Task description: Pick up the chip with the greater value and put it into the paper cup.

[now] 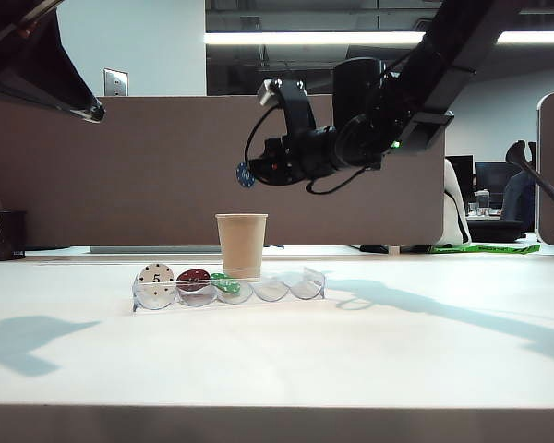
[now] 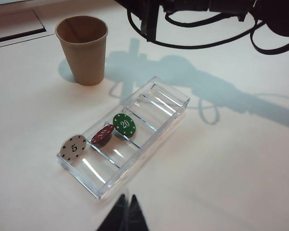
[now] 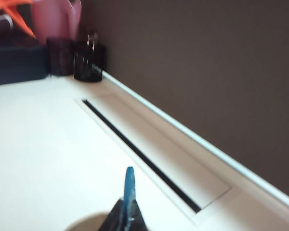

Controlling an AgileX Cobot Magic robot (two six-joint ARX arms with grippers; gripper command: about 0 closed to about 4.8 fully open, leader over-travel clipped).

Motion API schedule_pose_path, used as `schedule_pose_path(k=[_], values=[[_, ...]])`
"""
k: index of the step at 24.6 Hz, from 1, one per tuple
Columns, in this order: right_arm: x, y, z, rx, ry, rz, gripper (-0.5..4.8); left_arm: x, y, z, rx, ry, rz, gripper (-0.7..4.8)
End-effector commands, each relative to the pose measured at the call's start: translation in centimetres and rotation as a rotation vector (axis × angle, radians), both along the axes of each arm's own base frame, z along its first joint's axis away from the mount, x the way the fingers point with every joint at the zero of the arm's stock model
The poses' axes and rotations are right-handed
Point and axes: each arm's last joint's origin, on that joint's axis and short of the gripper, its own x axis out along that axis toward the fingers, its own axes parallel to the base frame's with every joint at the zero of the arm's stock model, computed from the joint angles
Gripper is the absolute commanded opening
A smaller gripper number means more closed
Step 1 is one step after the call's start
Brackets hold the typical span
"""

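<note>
High above the table, my right gripper (image 1: 255,173) is shut on the blue chip (image 1: 246,174), which hangs edge-on just above the tan paper cup (image 1: 241,245). In the right wrist view the chip (image 3: 130,187) stands on edge between the dark fingertips of that gripper (image 3: 127,208). The cup (image 2: 83,48) stands upright behind the clear tray (image 2: 166,103), and nothing shows inside it. My left gripper (image 2: 126,201) is shut on nothing, its tips close together over the table just in front of the tray's near corner.
The clear tray (image 1: 300,286) holds a white "5" chip (image 2: 73,146), a red chip (image 2: 102,135) and a green "20" chip (image 2: 124,124) at its left end. A cable slot (image 3: 139,154) runs along the table's back edge, with a black mesh pen holder (image 3: 88,62) beyond.
</note>
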Motion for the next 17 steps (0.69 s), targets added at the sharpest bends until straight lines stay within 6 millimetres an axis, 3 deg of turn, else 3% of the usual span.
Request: schedule_pose_path(k=[1, 17], values=[[0.10, 0.10, -0.29, 0.002, 0.005, -0.002, -0.01, 0.03, -0.04, 0.25, -0.008, -0.016, -0.006, -0.02], [0.18, 0.16, -0.76, 0.023, 0.044, -0.002, 0.14, 0.03, -0.04, 0.25, -0.012, -0.012, -0.004, -0.02]])
